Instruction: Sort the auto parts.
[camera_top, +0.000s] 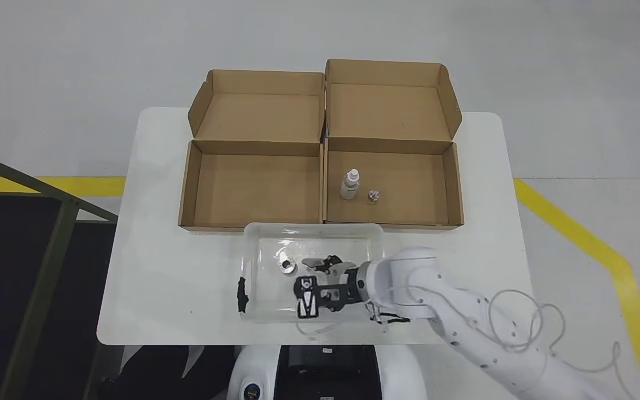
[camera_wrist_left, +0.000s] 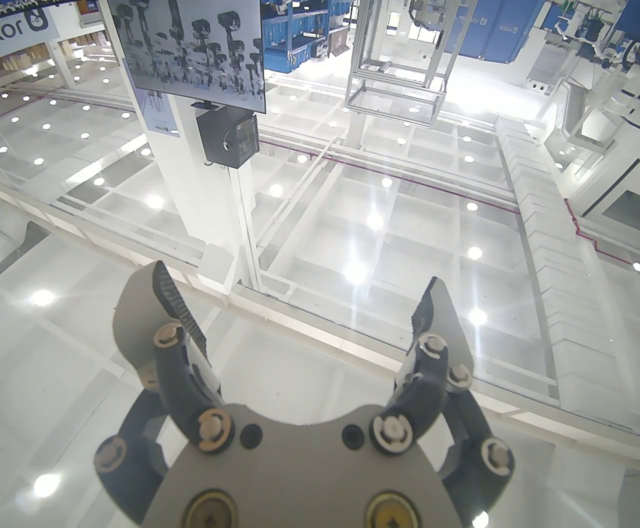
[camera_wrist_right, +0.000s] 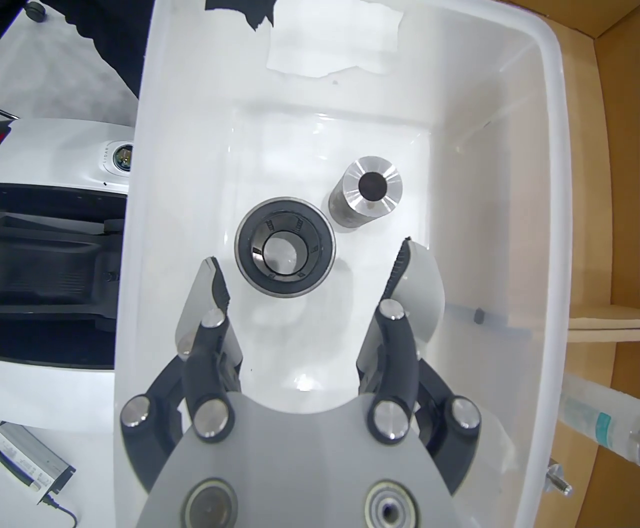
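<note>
Honestly, looking at the right gripper (camera_wrist_right: 310, 254) spread wide inside the clear bin (camera_wrist_right: 490, 150), just short of the bore-up bearing ring (camera_wrist_right: 245, 250) dead ahead.

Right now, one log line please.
right gripper: open, in clear bin at bearing ring | metal cylinder: beside ring | left gripper: open, empty | cardboard box: bottle inside

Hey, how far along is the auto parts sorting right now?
About halfway. Done: a small white bottle and a tiny part lie in the right cardboard box. In hand: nothing; the right claw hangs open over the clear bin, next to the black ring. Left: that ring and the metal cylinder beside it, both not yet sorted.
</note>
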